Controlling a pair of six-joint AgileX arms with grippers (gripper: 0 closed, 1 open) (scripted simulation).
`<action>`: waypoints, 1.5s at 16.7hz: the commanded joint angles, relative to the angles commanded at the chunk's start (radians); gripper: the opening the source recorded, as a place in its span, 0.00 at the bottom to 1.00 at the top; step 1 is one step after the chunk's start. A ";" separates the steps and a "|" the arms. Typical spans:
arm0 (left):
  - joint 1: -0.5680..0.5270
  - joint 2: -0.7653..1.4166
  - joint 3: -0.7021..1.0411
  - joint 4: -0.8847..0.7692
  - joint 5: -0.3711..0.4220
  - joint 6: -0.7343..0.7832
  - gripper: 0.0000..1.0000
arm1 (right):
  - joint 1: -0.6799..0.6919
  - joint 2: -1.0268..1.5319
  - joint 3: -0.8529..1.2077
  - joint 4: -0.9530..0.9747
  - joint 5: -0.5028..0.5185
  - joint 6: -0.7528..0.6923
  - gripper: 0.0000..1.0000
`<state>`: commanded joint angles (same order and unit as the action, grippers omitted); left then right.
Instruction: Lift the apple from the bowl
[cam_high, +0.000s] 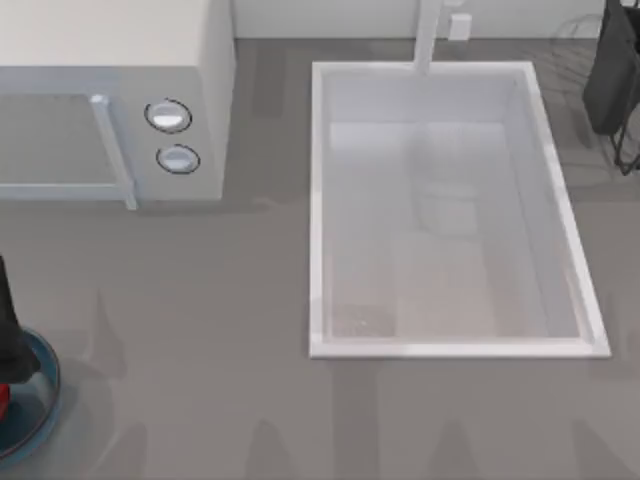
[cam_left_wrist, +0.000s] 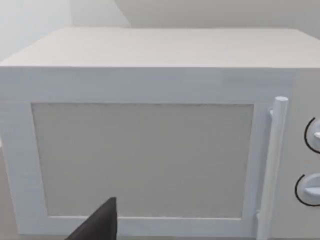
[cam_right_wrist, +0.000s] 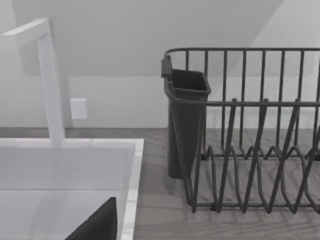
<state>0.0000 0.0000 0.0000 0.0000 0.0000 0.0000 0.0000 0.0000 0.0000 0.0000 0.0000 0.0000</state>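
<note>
Lighting's flat and even, pretty bright all round. The grey wood-look countertop (cam_high: 220, 350) carries faint soft shadows, and the white rectangular sink basin (cam_high: 450, 340) has a mild sheen inside.

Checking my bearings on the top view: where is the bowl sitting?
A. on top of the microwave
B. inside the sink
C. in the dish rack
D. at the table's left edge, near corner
D: the bowl lies at the left edge, below the microwave, with the left arm over it and the apple inside.

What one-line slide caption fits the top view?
Left arm over the bowl and apple at the table's left edge, beside microwave and sink.
</note>
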 joint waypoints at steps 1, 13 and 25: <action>0.000 0.000 0.000 0.000 0.000 0.000 1.00 | 0.000 0.000 0.000 0.000 0.000 0.000 1.00; 0.000 0.000 0.000 0.000 0.000 0.000 1.00 | 0.000 0.000 0.000 0.000 0.000 0.000 1.00; 0.072 0.644 0.440 -0.536 0.000 0.080 1.00 | 0.000 0.000 0.000 0.000 0.000 0.000 1.00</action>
<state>0.0718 0.6442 0.4401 -0.5361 0.0002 0.0802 0.0000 0.0000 0.0000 0.0000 0.0000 0.0000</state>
